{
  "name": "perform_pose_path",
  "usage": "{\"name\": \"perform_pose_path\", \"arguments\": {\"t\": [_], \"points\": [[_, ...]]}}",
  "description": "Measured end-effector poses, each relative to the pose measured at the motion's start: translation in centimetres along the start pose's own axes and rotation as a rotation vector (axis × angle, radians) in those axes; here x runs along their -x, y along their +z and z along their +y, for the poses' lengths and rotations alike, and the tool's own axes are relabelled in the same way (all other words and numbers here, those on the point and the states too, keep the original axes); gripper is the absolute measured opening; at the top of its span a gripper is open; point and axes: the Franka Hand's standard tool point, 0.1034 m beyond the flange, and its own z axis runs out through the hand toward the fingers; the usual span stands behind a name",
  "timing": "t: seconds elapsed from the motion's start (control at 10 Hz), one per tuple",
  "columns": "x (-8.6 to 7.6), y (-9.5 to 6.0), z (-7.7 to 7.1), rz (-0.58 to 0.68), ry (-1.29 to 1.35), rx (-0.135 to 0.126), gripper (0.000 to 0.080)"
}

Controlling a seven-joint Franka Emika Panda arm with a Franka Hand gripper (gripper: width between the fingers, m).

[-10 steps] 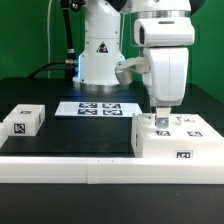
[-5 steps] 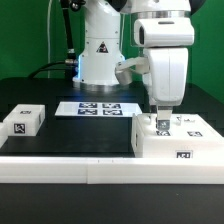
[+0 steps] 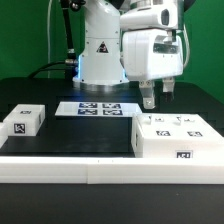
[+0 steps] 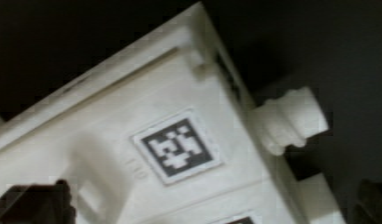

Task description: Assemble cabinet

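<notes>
My end effector [image 3: 157, 98] hangs with fingers spread, pinching nothing. The cabinet [image 3: 178, 138] sits on the counter [image 3: 80, 135] just below it, apart from the fingertips. A small white block [image 3: 22, 121] lies well away, toward the exterior view's left.

Exterior view faced white robot arm [image 3: 100, 45] head-on, mid-range; wrist view looked closely onto shared large white plastic tagged box [image 3: 178, 137].
</notes>
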Motion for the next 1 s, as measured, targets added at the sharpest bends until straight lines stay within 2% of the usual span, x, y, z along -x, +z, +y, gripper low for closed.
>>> {"name": "perform_pose_path", "arguments": {"t": [0.3, 0.5, 0.6, 0.7, 0.8, 0.9, 1.0], "points": [[0.0, 0.0, 0.2, 0.001, 0.015, 0.002, 0.0797], [0.0, 0.0, 0.1, 0.004, 0.122, -0.002, 0.0797], [0.0, 0.0, 0.1, 0.009, 0.235, -0.007, 0.0797], [0.3, -0.3, 0.1, 0.053, 0.388, 0.02, 0.0797], [0.7, -0.2, -0.7, 0.063, 0.574, 0.014, 0.0797], [1.0, 0.1, -1.3, 0.06, 0.743, -0.003, 0.0797], [0.8, 0.2, -1.7, 0.061, 0.834, -0.011, 0.0797]]}}
